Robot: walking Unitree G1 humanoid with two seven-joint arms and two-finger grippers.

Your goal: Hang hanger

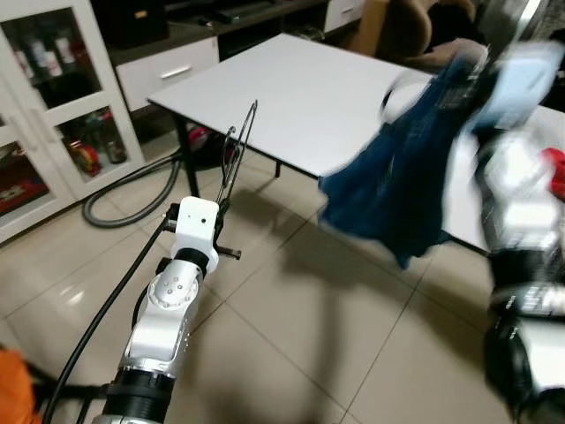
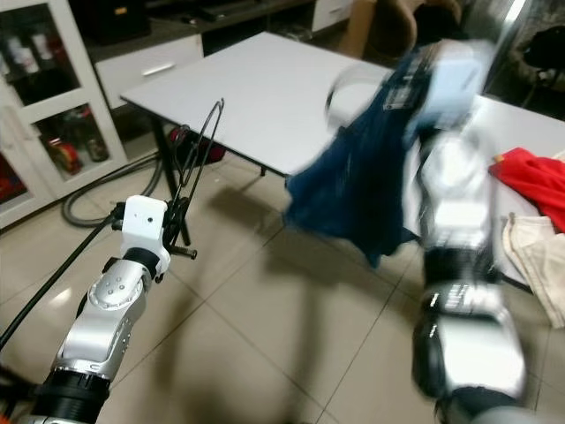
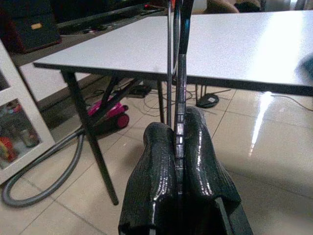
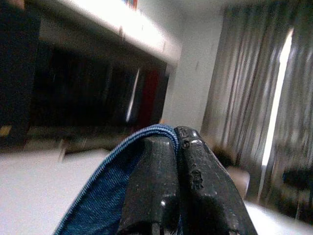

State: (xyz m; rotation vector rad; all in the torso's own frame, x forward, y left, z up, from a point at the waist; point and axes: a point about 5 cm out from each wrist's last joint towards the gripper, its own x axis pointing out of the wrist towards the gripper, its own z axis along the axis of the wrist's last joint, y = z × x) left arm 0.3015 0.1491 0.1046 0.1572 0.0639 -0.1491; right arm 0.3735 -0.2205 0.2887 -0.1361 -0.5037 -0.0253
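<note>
A thin black wire hanger (image 1: 238,150) stands upright in front of the white table's near corner, and my left gripper (image 3: 178,147) is shut on its lower part. My right arm is raised at the right and blurred. Its gripper (image 4: 176,142) is shut on the hem of a dark blue denim garment (image 1: 402,181), which hangs down over the table edge toward the floor. The hanger (image 3: 175,54) rises straight up between the left fingers in the left wrist view.
A white table (image 1: 291,88) stands ahead. A glass-door cabinet (image 1: 48,106) is at the left, with a grey hose (image 1: 132,190) on the tiled floor. Red and beige clothes (image 2: 534,208) lie on the table at the right. A brown chair (image 1: 397,31) stands behind.
</note>
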